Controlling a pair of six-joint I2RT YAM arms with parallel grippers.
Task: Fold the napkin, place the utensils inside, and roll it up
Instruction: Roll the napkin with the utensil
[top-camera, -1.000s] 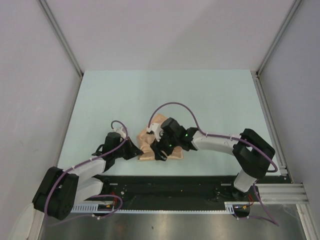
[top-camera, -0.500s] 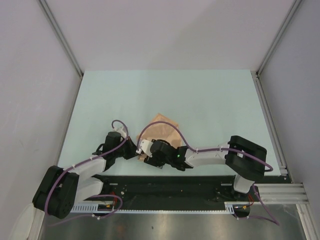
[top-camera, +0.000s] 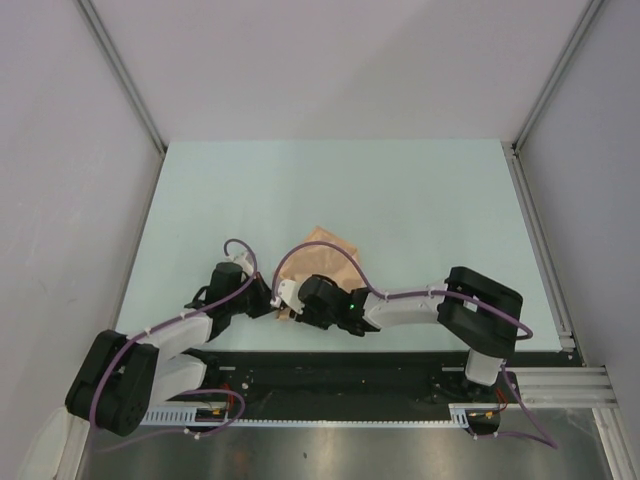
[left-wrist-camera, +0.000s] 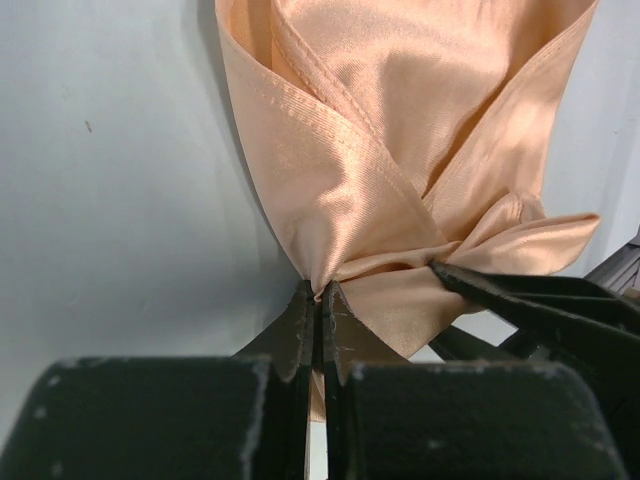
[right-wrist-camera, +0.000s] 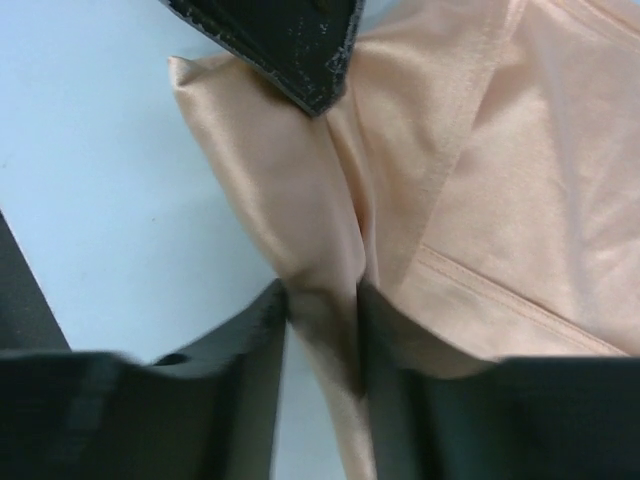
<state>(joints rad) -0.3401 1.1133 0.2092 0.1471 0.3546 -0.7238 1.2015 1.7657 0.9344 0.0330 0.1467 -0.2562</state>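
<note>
**At the table's 6 o'clock edge: both my pincers on the napkin's near end**

Near edge of table (top-camera: 420, 200), slightly left of centre: napkin (top-camera: 325, 258) lies bunched. Its free part fans out toward 1 o'clock from where my arms meet.

- Left pincer (left-wrist-camera: 320, 300): jaws pressed together, clamped on a gathered corner of the napkin. Cloth puckers into tight folds right at the tips. Looks like an anchor hold, so the fabric doesn't slide while the other arm works.
- Right pincer (right-wrist-camera: 322, 300): jaws half apart with a thick fold of napkin filling the gap, cloth against both inner faces. I read it as gripped, not fully sure. It sits just beside the left tip, which shows at 12 o'clock in the right wrist view.
- Why two grips so close: likely to pull the end taut or turn it over for a fold or roll. That's a guess.

Material: peach-orange satin, glossy, stitched hem visible, soft deep creases, overlapping layers forming a V. Slippery stuff, which is why the pinch sits on bunched cloth.

Utensils: none visible in any view, so I can't tell whether one is inside the folds.
</note>
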